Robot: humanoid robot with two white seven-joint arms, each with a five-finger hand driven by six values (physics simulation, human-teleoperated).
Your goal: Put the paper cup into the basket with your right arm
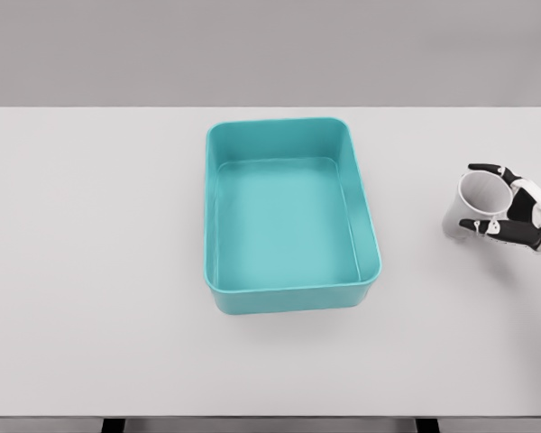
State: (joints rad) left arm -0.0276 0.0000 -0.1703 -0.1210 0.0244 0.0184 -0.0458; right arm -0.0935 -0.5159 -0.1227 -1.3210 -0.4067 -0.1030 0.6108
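Where the white desk (90,271) fills your view from edge to edge, you see the largest object on it, a teal rectangular basket (218,216), standing upright at the centre with its open top toward you and nothing inside. At 3 o'clock from the basket, well apart from it and near the desk's right edge, you find the white paper cup (469,197), upright with its mouth open upward. Your right hand (514,209) enters from the right edge and is wrapped around the cup: one dark-tipped finger (487,169) curls over the far rim at 12 o'clock, and another lies against the near side at 6 o'clock, so the hand holds the cup between them.
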